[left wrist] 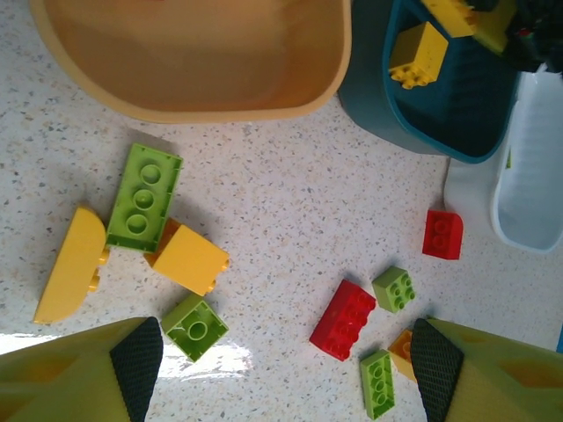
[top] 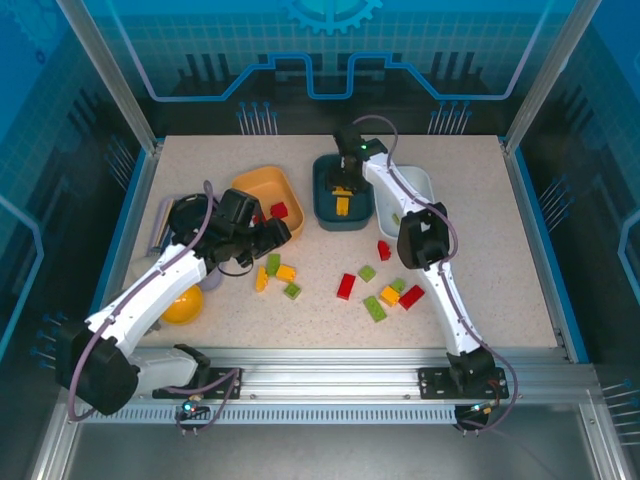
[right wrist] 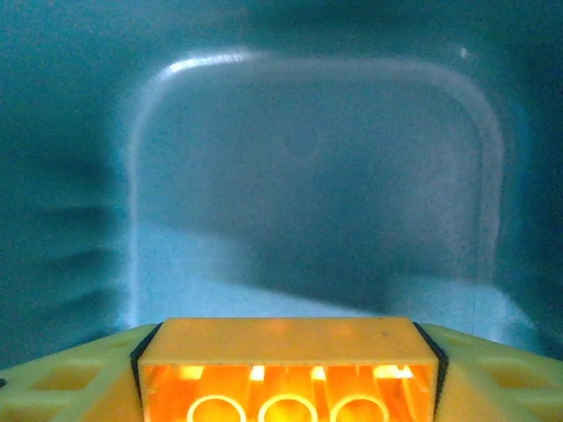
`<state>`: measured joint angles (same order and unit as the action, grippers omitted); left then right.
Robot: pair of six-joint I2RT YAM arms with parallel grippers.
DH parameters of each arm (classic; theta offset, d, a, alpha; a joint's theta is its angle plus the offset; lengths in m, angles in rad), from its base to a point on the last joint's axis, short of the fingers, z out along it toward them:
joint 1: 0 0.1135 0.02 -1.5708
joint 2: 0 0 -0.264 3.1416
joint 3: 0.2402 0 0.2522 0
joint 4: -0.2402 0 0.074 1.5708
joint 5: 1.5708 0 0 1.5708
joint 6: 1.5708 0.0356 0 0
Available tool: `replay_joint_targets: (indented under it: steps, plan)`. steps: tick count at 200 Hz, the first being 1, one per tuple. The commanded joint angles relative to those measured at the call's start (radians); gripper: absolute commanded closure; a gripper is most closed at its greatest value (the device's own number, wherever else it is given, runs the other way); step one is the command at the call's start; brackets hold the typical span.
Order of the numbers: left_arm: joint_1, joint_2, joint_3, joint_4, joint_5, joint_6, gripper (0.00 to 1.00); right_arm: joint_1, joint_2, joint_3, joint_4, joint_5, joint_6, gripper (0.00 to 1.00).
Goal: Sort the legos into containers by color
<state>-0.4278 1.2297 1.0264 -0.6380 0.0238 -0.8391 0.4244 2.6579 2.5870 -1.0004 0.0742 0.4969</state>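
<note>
Robot lab cell w/ alu frame [top: 330, 361], blue printed panels [top: 330, 50], speckled tabletop [top: 480, 225]

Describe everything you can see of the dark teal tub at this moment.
The dark teal tub is a shallow rounded-rectangle container, smooth plastic by its look, standing upright on the speckled table between the orange tub and the white tub. A loose yellow brick lies inside. The right gripper reaches into it, holding a second yellow brick.
</note>
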Motion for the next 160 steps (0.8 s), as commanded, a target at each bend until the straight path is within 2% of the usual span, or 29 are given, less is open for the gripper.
replay_joint_targets:
  steps: [1, 26, 46, 64, 79, 112, 130, 160]
  plan:
    - [-0.008, 0.017, 0.043, -0.010, 0.033, 0.037, 0.22, 0.015, -0.049, 0.046, -0.021, -0.063, -0.005, 0.25]
    - [-0.011, 0.036, 0.037, -0.046, 0.022, 0.029, 0.23, 0.034, -0.144, 0.015, 0.004, -0.063, -0.013, 0.22]
    - [-0.011, 0.088, 0.053, -0.140, -0.018, -0.007, 0.24, 0.061, -0.259, -0.080, 0.025, -0.038, -0.028, 0.20]
    - [-0.011, 0.154, 0.065, -0.166, -0.022, -0.012, 0.27, 0.097, -0.439, -0.295, 0.119, -0.023, -0.068, 0.23]
    - [-0.011, 0.228, 0.093, -0.166, -0.034, 0.037, 0.31, 0.130, -0.598, -0.529, 0.236, -0.025, -0.103, 0.24]
    - [-0.008, 0.411, 0.190, -0.190, -0.161, 0.182, 0.41, 0.155, -0.867, -0.956, 0.410, -0.111, -0.104, 0.26]
    - [0.000, 0.479, 0.229, -0.189, -0.191, 0.218, 0.42, 0.164, -0.968, -1.111, 0.460, -0.188, -0.113, 0.26]
    - [0.004, 0.558, 0.262, -0.202, -0.246, 0.234, 0.43, 0.170, -1.073, -1.272, 0.490, -0.277, -0.106, 0.27]
